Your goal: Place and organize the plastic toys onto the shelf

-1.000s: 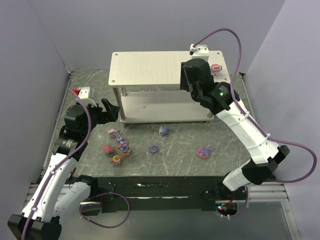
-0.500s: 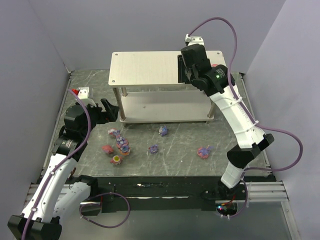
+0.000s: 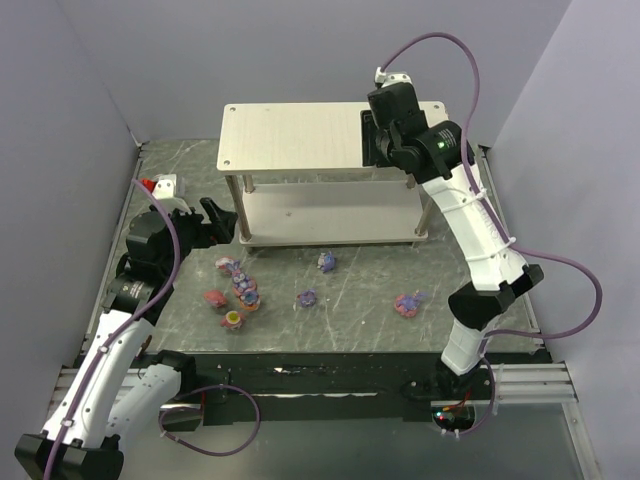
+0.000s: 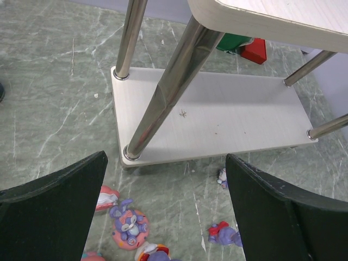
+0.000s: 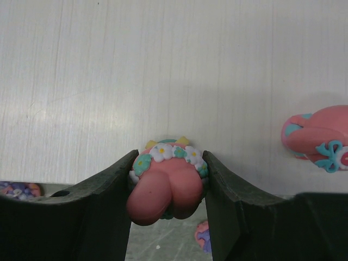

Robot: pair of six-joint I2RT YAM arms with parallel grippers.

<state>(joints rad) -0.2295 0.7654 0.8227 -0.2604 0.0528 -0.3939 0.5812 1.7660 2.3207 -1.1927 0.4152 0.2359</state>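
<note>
Right wrist view: the right gripper (image 5: 168, 163) pinches a pink toy (image 5: 166, 190) with a ring of small flowers, one finger pressed against each side. The toy hangs at the near edge of the shelf's top board (image 5: 163, 65) — whether it touches the wood I cannot tell. A second pink toy (image 5: 321, 138) with a teal bow sits on the same board, off to the right and apart from the held one.

From the top camera, the shelf (image 3: 290, 140) stands at the far side of the bench (image 3: 380, 270). The other toys (image 3: 238, 292) lie loose on the bench in front of it: a cluster at the left and three more toward the right.

The left gripper (image 4: 166, 160) hovers high near the shelf's left front post, fingers spread wide and holding nothing, with the bare lower board (image 4: 217, 117) ahead of it.
</note>
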